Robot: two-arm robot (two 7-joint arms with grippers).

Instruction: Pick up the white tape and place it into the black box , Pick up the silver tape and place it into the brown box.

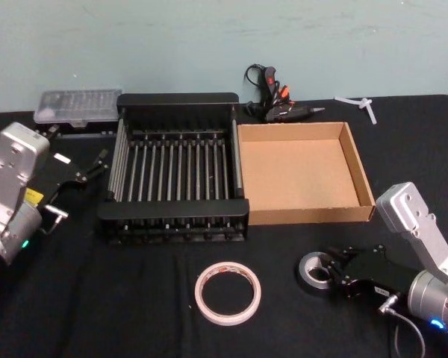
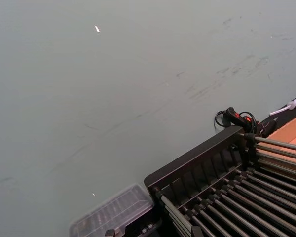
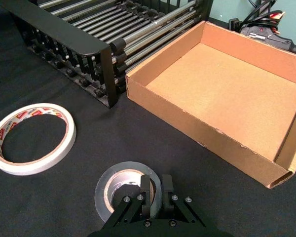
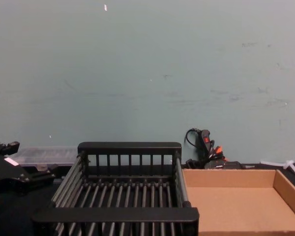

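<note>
The silver tape (image 1: 312,270) lies flat on the black table in front of the brown box (image 1: 306,216). In the right wrist view my right gripper (image 3: 156,190) straddles the near wall of the silver tape (image 3: 119,183), one finger inside the core and one outside, shut on that wall. The white tape (image 1: 228,292), a wide thin ring with red print inside, lies flat to its left, ahead of the black box (image 1: 178,99). Both boxes hold nothing. My left gripper (image 1: 98,162) hangs parked beside the black box's left wall.
Behind the boxes lie a glue gun with its cable (image 1: 272,101), a clear plastic case (image 1: 76,108) and a small white plastic piece (image 1: 362,104). The two boxes stand side by side, touching. A pale green wall closes the back.
</note>
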